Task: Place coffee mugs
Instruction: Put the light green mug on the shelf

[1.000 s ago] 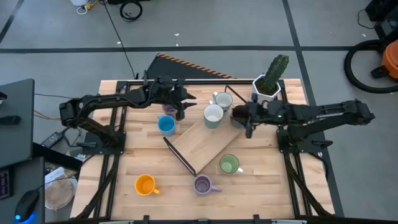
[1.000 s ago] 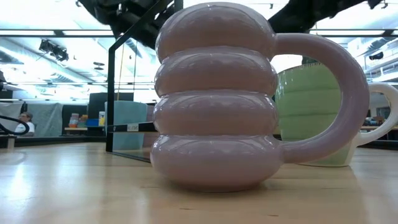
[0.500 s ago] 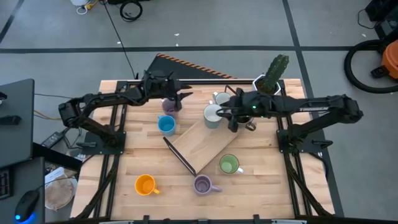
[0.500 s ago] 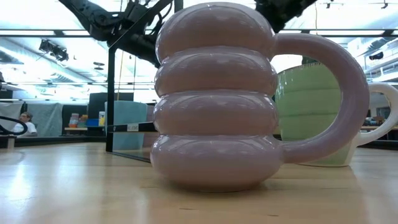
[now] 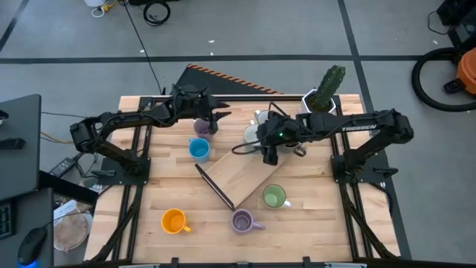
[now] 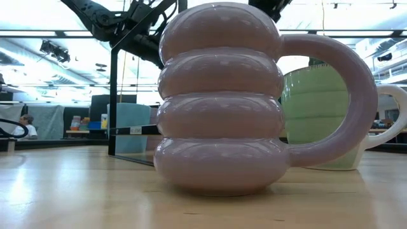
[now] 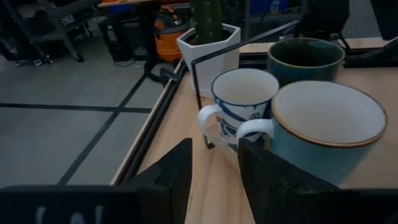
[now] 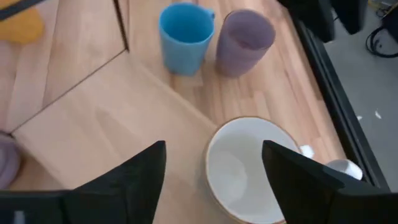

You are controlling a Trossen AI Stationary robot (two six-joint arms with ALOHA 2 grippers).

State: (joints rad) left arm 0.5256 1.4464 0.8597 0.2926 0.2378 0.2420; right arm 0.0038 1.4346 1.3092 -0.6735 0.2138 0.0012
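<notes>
In the high view my right gripper (image 5: 268, 147) is open beside the grey mug with a white inside (image 5: 253, 136), near the wooden board (image 5: 242, 173). Its wrist view has the fingers wide apart on either side of that mug (image 8: 249, 168), with the blue mug (image 8: 185, 37) and a lilac mug (image 8: 244, 40) beyond. My left gripper (image 5: 213, 119) is open just past that lilac mug (image 5: 201, 127). Its wrist view looks at a white blue-patterned mug (image 7: 242, 102), the grey mug (image 7: 326, 127) and a dark mug (image 7: 305, 59). The green (image 5: 274, 196), second lilac (image 5: 242, 220) and orange (image 5: 173, 221) mugs stand on the near half.
A white faceted pot with a cactus (image 5: 321, 100) stands at the far right corner, close behind the mug cluster. A black wire frame (image 5: 216, 190) edges the tilted board. In the low view the near lilac mug (image 6: 219, 102) fills the picture, the green mug (image 6: 318, 117) behind it.
My right gripper has swung toward the table's left, from beside the dark mug to over the grey mug by the board. My left gripper has drawn back a little toward the far edge, away from the lilac mug. No mug has moved.
</notes>
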